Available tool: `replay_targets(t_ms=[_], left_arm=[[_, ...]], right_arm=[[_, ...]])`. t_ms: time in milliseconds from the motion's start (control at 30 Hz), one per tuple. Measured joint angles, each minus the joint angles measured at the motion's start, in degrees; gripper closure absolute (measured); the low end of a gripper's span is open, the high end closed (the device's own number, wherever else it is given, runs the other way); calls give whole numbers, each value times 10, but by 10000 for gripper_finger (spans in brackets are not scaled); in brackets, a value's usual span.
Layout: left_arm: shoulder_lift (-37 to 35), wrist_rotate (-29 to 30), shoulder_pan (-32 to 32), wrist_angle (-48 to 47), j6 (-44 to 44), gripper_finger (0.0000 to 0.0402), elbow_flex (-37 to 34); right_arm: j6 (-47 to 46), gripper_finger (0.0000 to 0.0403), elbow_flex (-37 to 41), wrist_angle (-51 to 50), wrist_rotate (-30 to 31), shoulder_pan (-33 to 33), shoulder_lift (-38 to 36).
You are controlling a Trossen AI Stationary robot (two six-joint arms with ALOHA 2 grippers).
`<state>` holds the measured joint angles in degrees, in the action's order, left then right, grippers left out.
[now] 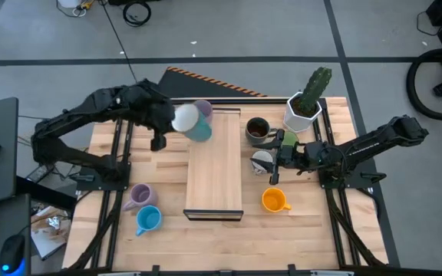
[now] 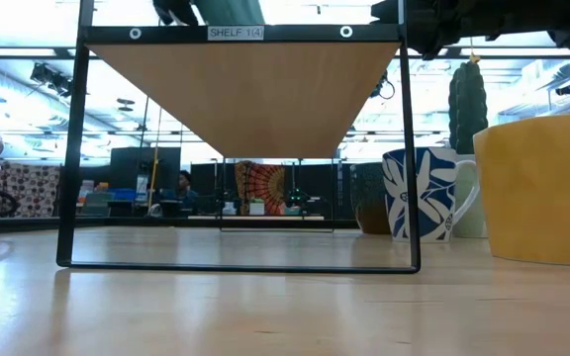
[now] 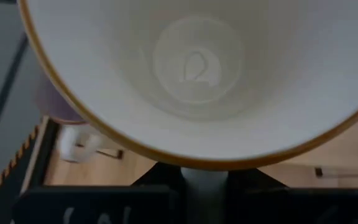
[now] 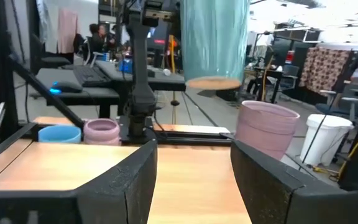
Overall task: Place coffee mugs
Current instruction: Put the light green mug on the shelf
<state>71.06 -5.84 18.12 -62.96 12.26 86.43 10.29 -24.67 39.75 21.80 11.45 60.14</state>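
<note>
My left gripper (image 1: 167, 123) is shut on a light green mug (image 1: 198, 130) with a white inside, held above the far left part of the wooden shelf top (image 1: 215, 176). In the right wrist view this mug (image 4: 215, 37) hangs in the air beside a purple mug (image 4: 266, 127) that stands on the shelf top. My right gripper (image 4: 191, 177) is open at the shelf's right edge and holds nothing. On the table to the right stand a dark brown mug (image 1: 257, 130), a white patterned mug (image 1: 262, 161) and an orange mug (image 1: 275, 201). A second purple mug (image 1: 140, 195) and a blue mug (image 1: 148, 220) stand to the left. My left gripper (image 3: 204, 180) pinches a pale part of the mug just outside its rim (image 3: 204, 186) between the two fingers; whether this is the handle I cannot tell. It comes from above, and the camera looks into the mug's mouth. The mug is lifted clear, its base (image 4: 213, 82) above the shelf top.
A white faceted pot with a cactus (image 1: 305, 107) stands at the table's far right. The shelf is a black frame (image 2: 72, 148) carrying the board above the table. A black-and-orange striped strip (image 1: 206, 80) lies at the far edge. People and desks show in the room beyond.
</note>
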Motion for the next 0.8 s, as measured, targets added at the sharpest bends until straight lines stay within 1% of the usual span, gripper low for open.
replay_targets(t_ms=[133, 267, 367, 467, 600, 800], left_arm=[[26, 4, -28, -25, -8, 355, -3], [43, 12, -46, -23, -6, 355, -33], [49, 13, -45, -12, 8, 355, -70], [49, 17, -40, 21, 8, 355, -97], [48, 22, -32, 19, 15, 355, -112], [61, 47, -29, 24, 31, 355, -113]], right_arm=[[2, 192, 0, -1, 0, 1, 2], [2, 192, 0, 0, 0, 1, 2], [2, 192, 0, 7, -1, 1, 2], [2, 192, 0, 7, -3, 1, 2], [2, 192, 0, 9, -3, 1, 2], [0, 192, 0, 9, -4, 1, 2]])
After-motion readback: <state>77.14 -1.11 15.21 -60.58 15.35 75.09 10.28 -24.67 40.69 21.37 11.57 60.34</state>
